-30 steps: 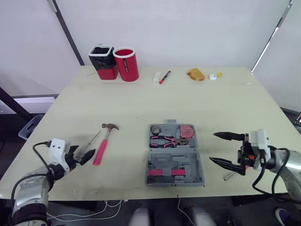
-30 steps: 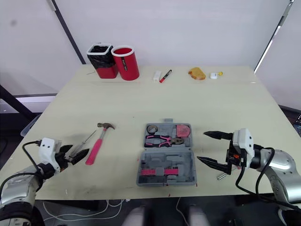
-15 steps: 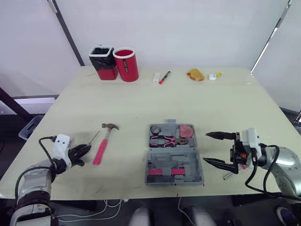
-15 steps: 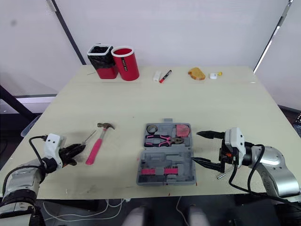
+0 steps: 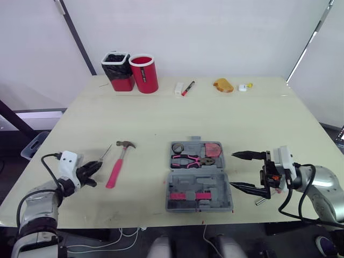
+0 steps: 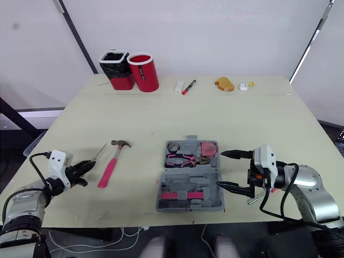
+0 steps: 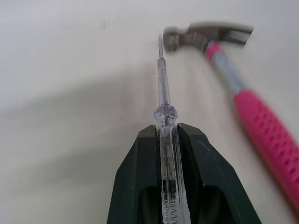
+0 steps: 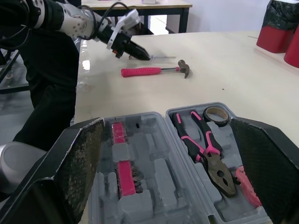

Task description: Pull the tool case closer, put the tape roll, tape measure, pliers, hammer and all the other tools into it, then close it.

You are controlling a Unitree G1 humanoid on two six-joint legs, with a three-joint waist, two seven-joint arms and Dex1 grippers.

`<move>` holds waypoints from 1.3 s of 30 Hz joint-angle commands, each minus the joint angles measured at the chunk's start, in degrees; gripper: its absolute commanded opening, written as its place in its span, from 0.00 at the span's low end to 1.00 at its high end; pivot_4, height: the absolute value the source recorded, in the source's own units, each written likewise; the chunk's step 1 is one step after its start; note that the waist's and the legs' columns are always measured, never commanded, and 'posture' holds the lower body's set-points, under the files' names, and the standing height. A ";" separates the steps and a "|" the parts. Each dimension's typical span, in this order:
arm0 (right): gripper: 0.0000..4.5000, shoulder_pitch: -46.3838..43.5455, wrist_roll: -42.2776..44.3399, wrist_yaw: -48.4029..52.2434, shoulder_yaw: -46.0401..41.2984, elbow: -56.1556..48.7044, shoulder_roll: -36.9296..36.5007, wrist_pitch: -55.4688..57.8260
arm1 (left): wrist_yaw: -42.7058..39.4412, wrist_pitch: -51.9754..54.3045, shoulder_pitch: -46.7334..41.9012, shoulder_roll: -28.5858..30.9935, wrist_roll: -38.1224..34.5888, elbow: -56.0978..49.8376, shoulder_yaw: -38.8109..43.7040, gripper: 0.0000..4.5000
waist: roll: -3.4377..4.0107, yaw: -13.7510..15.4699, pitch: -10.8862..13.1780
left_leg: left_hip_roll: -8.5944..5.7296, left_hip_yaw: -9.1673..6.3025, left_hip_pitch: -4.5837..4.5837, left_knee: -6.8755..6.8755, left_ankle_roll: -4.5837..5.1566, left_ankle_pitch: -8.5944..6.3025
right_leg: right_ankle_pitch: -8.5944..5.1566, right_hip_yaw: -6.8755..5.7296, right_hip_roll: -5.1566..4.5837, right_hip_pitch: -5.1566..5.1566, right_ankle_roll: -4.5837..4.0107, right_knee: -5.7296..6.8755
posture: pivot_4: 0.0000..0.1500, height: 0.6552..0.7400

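The grey tool case point(image 5: 226, 194) lies open near the table's front edge. Its far half holds the tape roll point(image 5: 178, 148), pink-handled pliers point(image 5: 192, 160) and a pink tape measure point(image 5: 213, 149). The pink-handled hammer point(image 5: 119, 161) lies on the table left of the case. My left gripper point(image 5: 97, 167) is shut on the clear handle of a screwdriver point(image 7: 164, 121), whose tip points toward the hammer's head point(image 7: 205, 36). At the case's right edge my right gripper point(image 5: 231, 170) stands open, holding nothing.
A small metal piece point(image 5: 262, 201) lies by my right wrist. Along the far edge stand a black-lined bin point(image 5: 118, 70) and a red cup point(image 5: 144, 73), with a marker point(image 5: 188, 87), a white block point(image 5: 179, 88) and a yellow object point(image 5: 224, 85).
My left gripper has shut on the screwdriver, which was lying between its open fingers. My right gripper has shifted left toward the case.
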 commanded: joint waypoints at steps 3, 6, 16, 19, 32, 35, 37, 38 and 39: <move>1.00 0.35 0.91 -0.27 -0.87 -2.90 -0.19 0.04 | 0.74 1.01 5.61 -0.59 -4.83 -15.92 3.79 0.03 | 0.00 -0.07 0.00 | 0.04 0.02 0.01 0.00 0.00 0.00 | 0.00 0.01 -0.03 0.00 0.00 0.00 | 1.00 1.00; 1.00 0.57 1.36 -0.17 -0.87 -3.36 -0.33 0.52 | 1.15 5.41 9.39 -0.20 -6.59 -25.46 3.93 0.03 | 0.00 -0.11 0.00 | 0.04 0.02 0.02 0.00 0.00 0.00 | 0.00 0.01 -0.03 0.01 0.00 0.01 | 1.00 1.00; 1.00 0.70 0.93 1.53 -0.76 -2.11 -0.77 0.35 | -4.57 22.05 12.58 6.31 -7.11 -44.03 -3.81 0.03 | 0.00 -0.06 0.03 | 0.00 0.01 0.03 0.00 0.00 0.00 | -0.01 0.02 0.01 0.01 0.00 0.00 | 1.00 1.00; 1.00 0.99 0.84 2.11 -1.10 -1.57 -1.04 0.21 | -6.84 25.35 10.24 7.97 -6.94 -45.69 -7.11 0.03 | 0.00 -0.01 0.04 | -0.02 0.02 0.02 0.00 0.00 0.00 | -0.01 0.03 0.02 0.01 0.00 -0.02 | 1.00 1.00; 1.00 1.53 0.20 3.74 -3.04 2.02 -2.65 -2.07 | -20.38 31.39 -7.11 10.00 -0.79 -48.52 -28.15 0.03 | 0.01 0.19 0.07 | -0.05 -0.01 0.01 0.03 0.00 0.01 | -0.01 0.13 0.16 0.01 0.00 0.00 | 1.00 1.00; 1.00 2.12 0.30 4.48 -3.83 3.51 -3.28 -2.66 | -22.90 32.80 -11.28 8.53 0.73 -48.52 -33.14 0.03 | 0.01 0.26 0.07 | -0.07 -0.01 -0.01 0.03 0.00 0.01 | -0.01 0.15 0.18 0.01 0.01 -0.02 | 1.00 1.00; 1.00 2.38 0.11 4.87 -4.18 4.15 -3.67 -2.98 | -23.54 32.58 -13.91 6.88 2.26 -47.68 -35.71 0.03 | 0.00 0.15 0.08 | -0.07 -0.03 -0.03 0.03 0.00 0.01 | -0.02 0.16 0.21 0.00 0.01 -0.02 | 1.00 1.00; 1.00 2.37 -0.02 4.96 -4.23 4.39 -3.78 -3.12 | -23.61 32.34 -14.82 6.22 2.98 -47.20 -36.55 0.03 | 0.00 0.08 0.08 | -0.06 -0.03 -0.02 0.03 0.01 0.01 | -0.02 0.18 0.22 0.00 0.01 -0.01 | 1.00 1.00; 1.00 2.40 -0.19 4.96 -4.27 4.48 -3.86 -3.29 | -23.30 32.21 -16.01 5.08 3.98 -46.49 -37.68 0.03 | -0.01 0.13 0.08 | -0.06 -0.04 -0.02 0.03 0.01 0.01 | -0.02 0.18 0.23 0.00 0.01 -0.01 | 1.00 1.00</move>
